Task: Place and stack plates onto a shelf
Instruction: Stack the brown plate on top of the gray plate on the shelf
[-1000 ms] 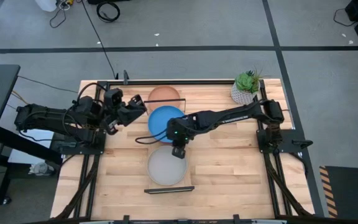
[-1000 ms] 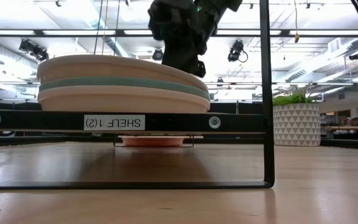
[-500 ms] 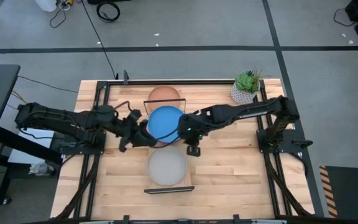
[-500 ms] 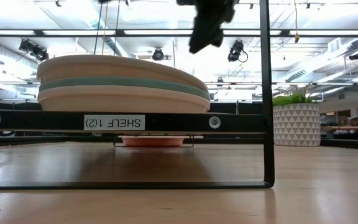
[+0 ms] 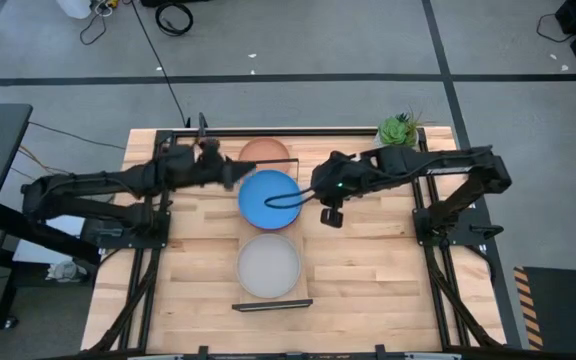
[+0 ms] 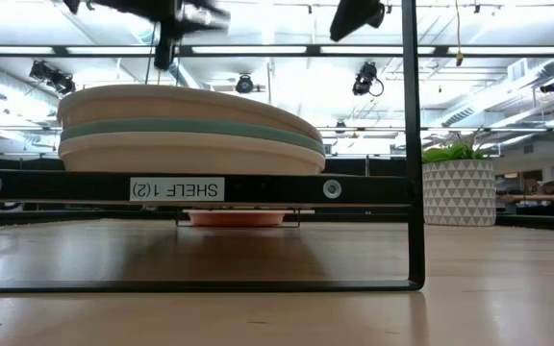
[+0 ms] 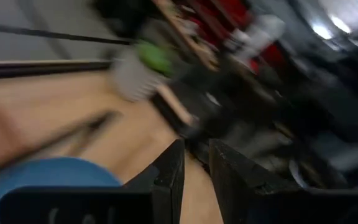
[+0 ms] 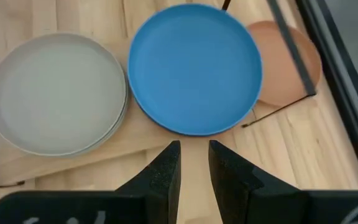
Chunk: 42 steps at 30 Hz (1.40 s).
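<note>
A bright blue plate (image 5: 270,198) (image 8: 194,68) lies flat on the far half of the shelf (image 5: 303,295) (image 8: 73,165). On the near half is a stack topped by a grey plate (image 5: 268,265) (image 8: 55,93); the low view shows this stack (image 6: 186,130) with a teal layer. A terracotta plate (image 5: 264,152) (image 8: 288,62) lies on the table, partly under the shelf's far wire end. My left gripper (image 5: 230,175) (image 7: 196,155) is part open by the blue plate's far-left edge. My right gripper (image 5: 331,212) (image 8: 194,152), also part open, hovers right of that plate.
A potted green plant (image 5: 398,140) (image 6: 460,187) stands at the table's far right corner. Black wire frame posts (image 6: 414,144) rise at the shelf's end. Bare slatted tabletop lies left and right of the shelf (image 5: 378,260).
My right gripper has risen from the seam between the blue and grey plates and drawn back toward the table's right and far side. My left gripper swung out along the blue plate's left edge toward the near side, then back toward the far edge.
</note>
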Available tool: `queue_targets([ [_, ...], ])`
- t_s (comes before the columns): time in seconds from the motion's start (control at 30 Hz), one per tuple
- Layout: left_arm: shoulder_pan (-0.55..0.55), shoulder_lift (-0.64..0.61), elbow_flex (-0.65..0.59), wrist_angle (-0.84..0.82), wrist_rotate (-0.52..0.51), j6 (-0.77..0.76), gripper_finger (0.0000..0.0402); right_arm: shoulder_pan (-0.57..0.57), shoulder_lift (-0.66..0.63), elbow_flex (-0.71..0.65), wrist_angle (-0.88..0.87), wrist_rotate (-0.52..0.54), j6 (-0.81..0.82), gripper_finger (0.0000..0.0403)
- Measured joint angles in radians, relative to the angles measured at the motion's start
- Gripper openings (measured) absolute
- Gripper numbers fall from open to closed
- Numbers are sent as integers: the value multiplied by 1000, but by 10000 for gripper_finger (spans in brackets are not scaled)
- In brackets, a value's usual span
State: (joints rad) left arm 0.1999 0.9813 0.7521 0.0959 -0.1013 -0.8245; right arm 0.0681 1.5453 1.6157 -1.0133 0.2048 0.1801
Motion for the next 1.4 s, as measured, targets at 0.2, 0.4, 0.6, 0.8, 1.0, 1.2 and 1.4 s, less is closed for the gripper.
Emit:
queue_targets([
  [0.2,256,17,1,-144,78,-45,79,-5,-12,0,20,4,2,89],
  [0.4,445,129,1,-174,175,-47,79,-5,-10,0,33,-18,-12,89],
  [0.6,555,305,1,-177,260,-46,79,-4,-10,0,21,-23,-65,89],
  [0.8,576,454,1,-173,235,16,79,-4,-10,0,-1,-23,-175,89],
  [1.0,583,539,1,-150,214,29,79,-24,-10,0,-6,19,-250,89],
  [1.2,610,608,1,-152,264,33,79,-87,-10,0,17,86,-235,89],
  [1.4,616,629,1,-138,198,53,79,-149,-10,0,102,54,-240,89],
])
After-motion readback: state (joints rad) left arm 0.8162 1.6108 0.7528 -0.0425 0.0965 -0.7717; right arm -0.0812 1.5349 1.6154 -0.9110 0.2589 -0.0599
